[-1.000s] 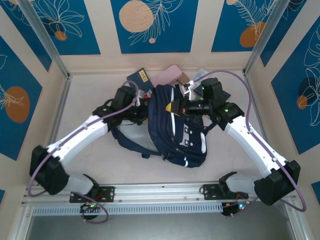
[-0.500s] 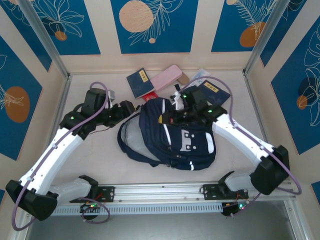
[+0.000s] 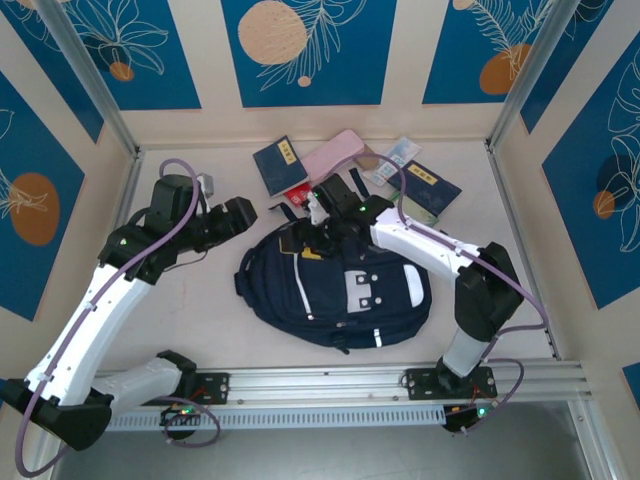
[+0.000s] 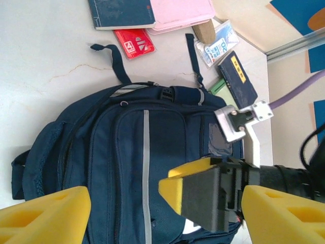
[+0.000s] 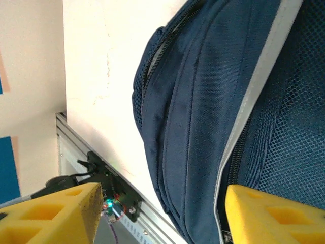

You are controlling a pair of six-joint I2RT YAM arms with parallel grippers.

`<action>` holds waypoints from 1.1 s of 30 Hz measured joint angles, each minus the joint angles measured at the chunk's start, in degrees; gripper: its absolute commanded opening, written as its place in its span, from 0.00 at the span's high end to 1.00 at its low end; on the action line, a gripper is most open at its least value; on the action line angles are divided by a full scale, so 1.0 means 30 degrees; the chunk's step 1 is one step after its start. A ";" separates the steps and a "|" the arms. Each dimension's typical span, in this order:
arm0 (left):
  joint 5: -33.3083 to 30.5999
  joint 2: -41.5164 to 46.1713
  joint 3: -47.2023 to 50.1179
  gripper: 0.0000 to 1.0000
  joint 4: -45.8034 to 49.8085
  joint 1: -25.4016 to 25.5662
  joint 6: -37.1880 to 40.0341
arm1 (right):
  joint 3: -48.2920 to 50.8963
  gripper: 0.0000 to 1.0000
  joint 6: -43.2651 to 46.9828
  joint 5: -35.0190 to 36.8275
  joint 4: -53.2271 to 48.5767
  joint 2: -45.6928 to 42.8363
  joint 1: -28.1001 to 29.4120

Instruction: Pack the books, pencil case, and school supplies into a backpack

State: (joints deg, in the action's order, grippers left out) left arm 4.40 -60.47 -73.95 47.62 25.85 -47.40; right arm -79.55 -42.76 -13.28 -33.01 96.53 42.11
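Observation:
The navy backpack [image 3: 345, 295] lies flat mid-table, its top toward the back. My right gripper [image 3: 312, 240] hovers open over its upper left part; in the right wrist view its yellow fingers [image 5: 274, 213] stand wide apart over the backpack's [image 5: 203, 101] zippered side, gripping nothing. Left of the bag, my left gripper [image 3: 252, 212] is open and empty. Behind the bag lie a navy book [image 3: 281, 165], the pink pencil case [image 3: 335, 153], a small red book [image 3: 297, 195], the white-and-blue packet [image 3: 393, 165] and another navy book [image 3: 430, 185]. The left wrist view shows the backpack [image 4: 127, 147], red book [image 4: 134, 41] and pencil case [image 4: 183, 12].
A green flat item [image 3: 425, 215] pokes out under the right navy book. A small brown object [image 3: 368, 158] sits beside the pencil case. Black straps [image 4: 119, 71] trail from the bag's top. The metal rail [image 3: 320, 385] runs along the near edge; walls close in on three sides.
The right gripper has opened and let go of the backpack, which now lies flatter and nearer the front. The left arm has pulled back to the left, away from the bag.

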 measured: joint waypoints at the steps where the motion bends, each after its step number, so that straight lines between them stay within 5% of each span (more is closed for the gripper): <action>1: 0.0000 0.0000 0.0087 0.23 -0.0036 0.0000 0.0007 | -0.0007 0.36 0.0175 0.0226 -0.0270 -0.0240 -0.0058; 13: 0.2754 -0.1413 0.2506 0.28 -0.1712 -0.0007 -0.0080 | -0.4896 0.38 0.2208 0.3526 -0.3257 0.0918 -0.3636; 22: 0.3045 -0.0262 0.3133 0.28 -0.1523 -0.0007 0.0459 | -1.6232 0.37 0.2718 0.3534 -0.4466 1.1540 -0.5552; 27: 0.3045 0.0656 0.4182 0.28 -0.1020 -0.0007 0.0590 | -2.9317 0.43 0.3198 0.3745 -0.7082 1.9773 -0.5581; 33: 0.3045 0.1013 0.4758 0.28 -0.0233 -0.0007 0.1005 | -2.9762 0.50 0.2769 0.2958 -0.6666 2.1646 -0.5872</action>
State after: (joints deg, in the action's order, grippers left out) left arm 13.54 -57.43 -59.68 46.92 25.82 -44.38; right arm -168.83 -34.46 -4.40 -53.01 161.47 24.49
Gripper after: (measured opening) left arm 0.718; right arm 0.517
